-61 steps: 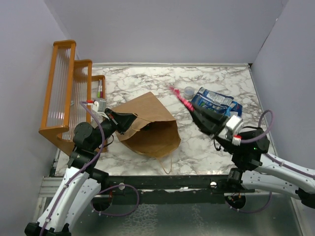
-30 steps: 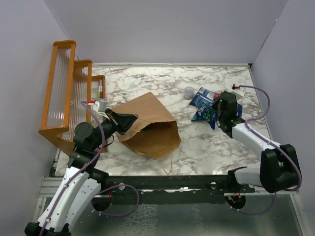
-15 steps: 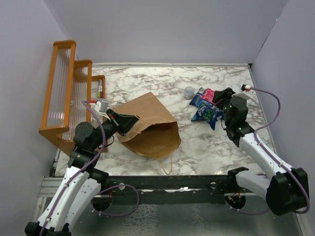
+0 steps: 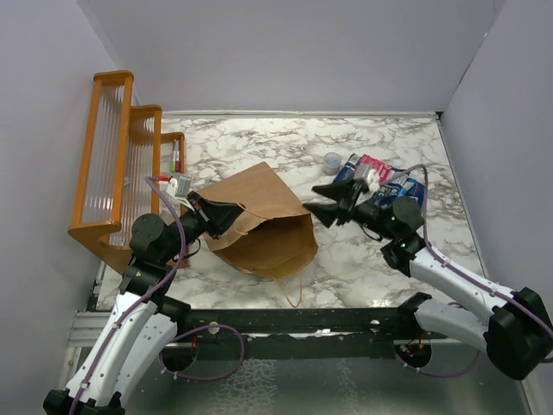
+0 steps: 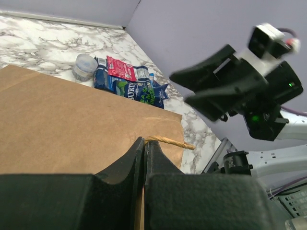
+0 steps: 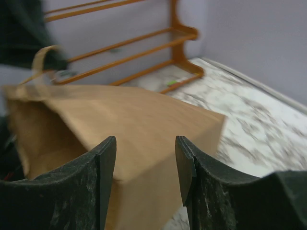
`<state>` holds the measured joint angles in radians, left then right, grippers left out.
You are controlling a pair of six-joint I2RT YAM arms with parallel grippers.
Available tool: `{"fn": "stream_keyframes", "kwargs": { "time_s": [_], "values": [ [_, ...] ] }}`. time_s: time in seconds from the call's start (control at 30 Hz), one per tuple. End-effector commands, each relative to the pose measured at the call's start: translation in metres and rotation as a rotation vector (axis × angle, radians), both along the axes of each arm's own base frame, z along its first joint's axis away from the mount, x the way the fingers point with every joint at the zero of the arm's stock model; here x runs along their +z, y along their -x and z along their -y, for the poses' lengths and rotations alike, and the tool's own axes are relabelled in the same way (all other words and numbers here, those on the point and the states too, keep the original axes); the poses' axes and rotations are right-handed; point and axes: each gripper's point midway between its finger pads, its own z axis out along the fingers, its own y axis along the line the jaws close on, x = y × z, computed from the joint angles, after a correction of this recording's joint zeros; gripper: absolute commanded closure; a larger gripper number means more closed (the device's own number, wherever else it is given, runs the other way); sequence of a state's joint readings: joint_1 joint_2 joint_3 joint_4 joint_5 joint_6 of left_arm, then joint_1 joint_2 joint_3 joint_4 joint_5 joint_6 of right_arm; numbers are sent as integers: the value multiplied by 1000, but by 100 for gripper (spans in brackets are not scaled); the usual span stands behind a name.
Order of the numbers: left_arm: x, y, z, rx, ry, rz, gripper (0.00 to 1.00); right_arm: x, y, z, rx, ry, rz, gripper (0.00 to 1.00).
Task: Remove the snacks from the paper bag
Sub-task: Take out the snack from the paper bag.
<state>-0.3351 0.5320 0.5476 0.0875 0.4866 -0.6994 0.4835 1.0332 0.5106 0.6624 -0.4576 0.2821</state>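
The brown paper bag (image 4: 259,216) lies on its side in mid-table, its mouth facing the near right. My left gripper (image 4: 226,214) is shut on the bag's twisted handle (image 5: 165,141) at the upper rim, holding the mouth up. My right gripper (image 4: 318,206) is open and empty, just right of the bag's mouth edge and pointing at the bag (image 6: 129,124). Several snacks, blue, teal and red packets (image 4: 380,181), lie in a pile at the back right, and they also show in the left wrist view (image 5: 129,84). The bag's inside is dark, so I cannot tell its contents.
A small clear round cup (image 4: 332,160) stands just left of the snack pile. The orange wooden rack (image 4: 121,164) stands along the left wall, behind the left arm. Purple walls close off the back and both sides.
My right gripper carried a red packet to the pile, let it go there, then swung left, open, to the bag's mouth. The left gripper and the bag have stayed put.
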Motion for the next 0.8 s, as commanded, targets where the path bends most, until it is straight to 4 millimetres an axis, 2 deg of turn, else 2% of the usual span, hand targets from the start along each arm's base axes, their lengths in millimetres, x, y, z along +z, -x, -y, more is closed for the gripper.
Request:
{"fn": "stream_keyframes", "kwargs": {
  "time_s": [0.0,0.07,0.13,0.23,0.3,0.43,0.57,0.77],
  "values": [
    [7,3,1,-17,4,25,100,23,92,-55,344,137,519,47],
    [7,3,2,-22,4,28,100,10,119,-72,448,192,619,47],
    [9,5,4,-39,4,37,100,-2,137,-80,511,226,690,47],
    [14,13,10,-100,8,71,100,-16,152,-91,562,286,766,46],
    [20,20,13,-138,13,108,100,-32,153,-99,572,359,783,47],
    [29,30,14,-171,15,164,100,-67,143,-116,516,548,826,51],
    [31,34,14,-181,22,182,100,-92,123,-129,451,709,856,54],
    [30,38,16,-204,32,191,100,-113,71,-146,258,875,894,54]
  ]
}}
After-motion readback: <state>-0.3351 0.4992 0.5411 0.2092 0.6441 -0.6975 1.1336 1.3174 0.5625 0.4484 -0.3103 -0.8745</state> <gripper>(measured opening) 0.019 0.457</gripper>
